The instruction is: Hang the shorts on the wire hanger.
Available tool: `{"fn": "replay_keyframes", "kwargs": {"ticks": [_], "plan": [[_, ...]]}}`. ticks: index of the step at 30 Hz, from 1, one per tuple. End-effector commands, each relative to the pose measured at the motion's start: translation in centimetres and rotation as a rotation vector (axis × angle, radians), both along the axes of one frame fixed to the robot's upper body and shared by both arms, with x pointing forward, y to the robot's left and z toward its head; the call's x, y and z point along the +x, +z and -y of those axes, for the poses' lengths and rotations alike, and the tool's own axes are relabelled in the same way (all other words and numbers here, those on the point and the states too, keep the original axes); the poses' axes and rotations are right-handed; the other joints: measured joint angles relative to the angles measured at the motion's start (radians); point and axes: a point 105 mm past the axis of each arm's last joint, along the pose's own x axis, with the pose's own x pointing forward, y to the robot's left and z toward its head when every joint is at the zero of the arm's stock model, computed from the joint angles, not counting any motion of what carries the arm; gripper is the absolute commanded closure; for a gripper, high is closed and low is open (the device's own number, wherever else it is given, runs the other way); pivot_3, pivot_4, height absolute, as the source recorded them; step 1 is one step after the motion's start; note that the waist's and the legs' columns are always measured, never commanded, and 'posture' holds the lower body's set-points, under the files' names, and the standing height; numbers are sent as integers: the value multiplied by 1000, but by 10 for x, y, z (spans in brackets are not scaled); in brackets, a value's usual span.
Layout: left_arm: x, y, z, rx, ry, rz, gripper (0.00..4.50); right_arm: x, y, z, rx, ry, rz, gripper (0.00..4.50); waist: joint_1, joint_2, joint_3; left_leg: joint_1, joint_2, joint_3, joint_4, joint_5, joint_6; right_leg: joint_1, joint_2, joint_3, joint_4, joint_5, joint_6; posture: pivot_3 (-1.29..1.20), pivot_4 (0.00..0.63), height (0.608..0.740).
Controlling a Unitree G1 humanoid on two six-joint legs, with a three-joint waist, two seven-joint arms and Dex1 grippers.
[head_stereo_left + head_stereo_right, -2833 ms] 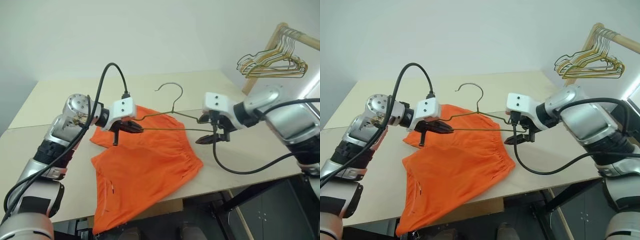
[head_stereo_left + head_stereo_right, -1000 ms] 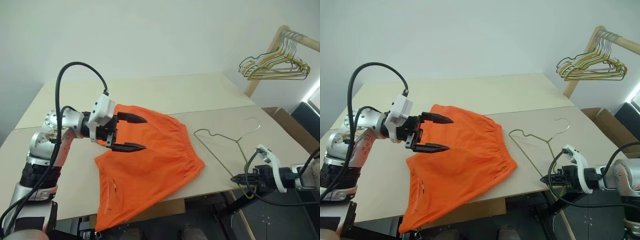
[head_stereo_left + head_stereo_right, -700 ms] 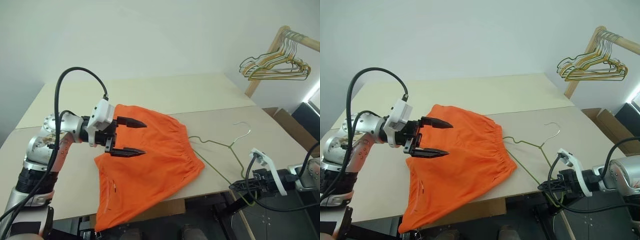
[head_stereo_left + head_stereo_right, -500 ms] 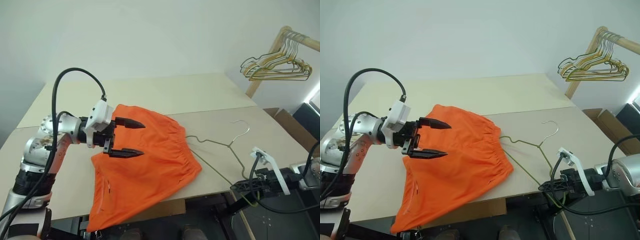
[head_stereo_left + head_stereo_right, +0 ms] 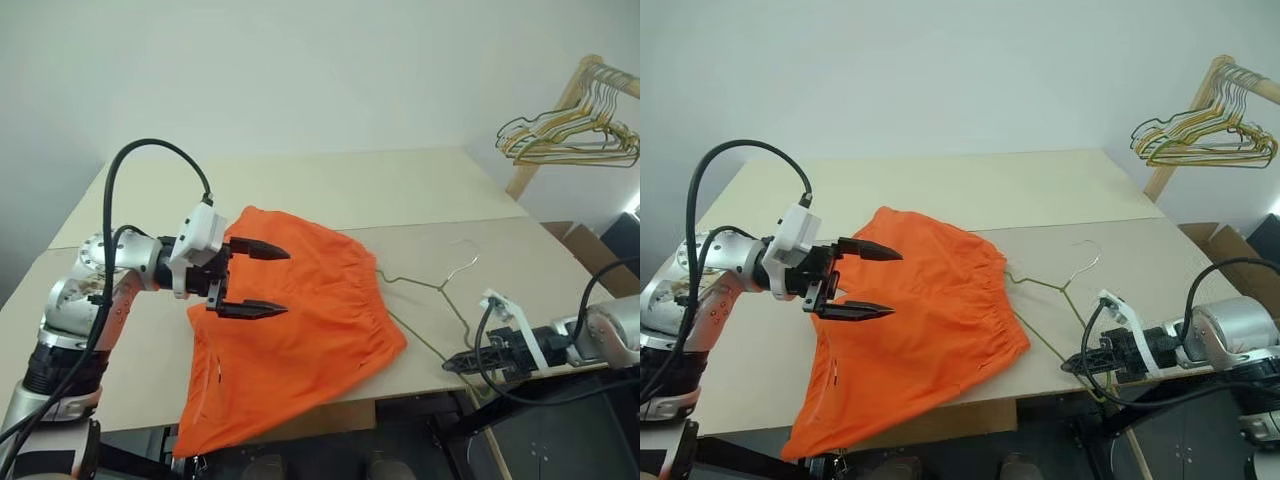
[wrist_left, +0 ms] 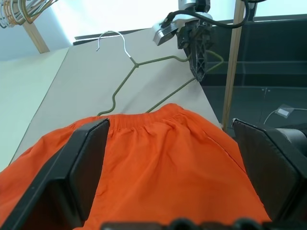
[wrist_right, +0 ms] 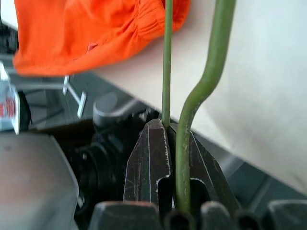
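The wire hanger (image 5: pixel 432 287), earlier held aloft over the shorts (image 5: pixel 300 320), lies beside them.

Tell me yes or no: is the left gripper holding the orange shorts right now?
No. The left gripper hovers open above the shorts, its two black fingers spread apart with no fabric between them.

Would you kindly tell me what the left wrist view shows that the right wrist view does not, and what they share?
Left wrist alone: the thin olive-green wire hanger whole, hook included, lying on the beige table; the open left gripper above the bright orange fabric shorts; the bunch of gold hangers. Right wrist alone: the right gripper shut on the hanger's wire, seen close. Both: shorts, hanger, table.
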Motion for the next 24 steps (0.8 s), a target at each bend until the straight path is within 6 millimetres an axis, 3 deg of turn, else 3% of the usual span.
{"fn": "replay_keyframes", "kwargs": {"ticks": [1,8,16,24], "plan": [[-3,10,-1,2,-5,57,71,7,5,-2,6,28,32,4500,3,0,0,0,0,0,0,0,0,0,0,0,0,0,0,34,0,740],[-1,9,-1,6,-3,65,71,43,7,-9,81,-120,35,4500,1,0,0,1,0,1,0,0,0,0,1,0,0,0,0,41,0,740],[-2,8,-1,12,-5,72,71,36,-7,-31,88,-31,-13,4500,10,0,0,-1,0,0,0,0,-1,0,0,0,0,0,0,48,0,740],[-2,7,-1,12,-6,76,71,65,2,-40,157,-127,12,4500,5,1,0,0,-1,1,-1,1,-1,-1,1,0,1,0,0,59,0,740]]}}
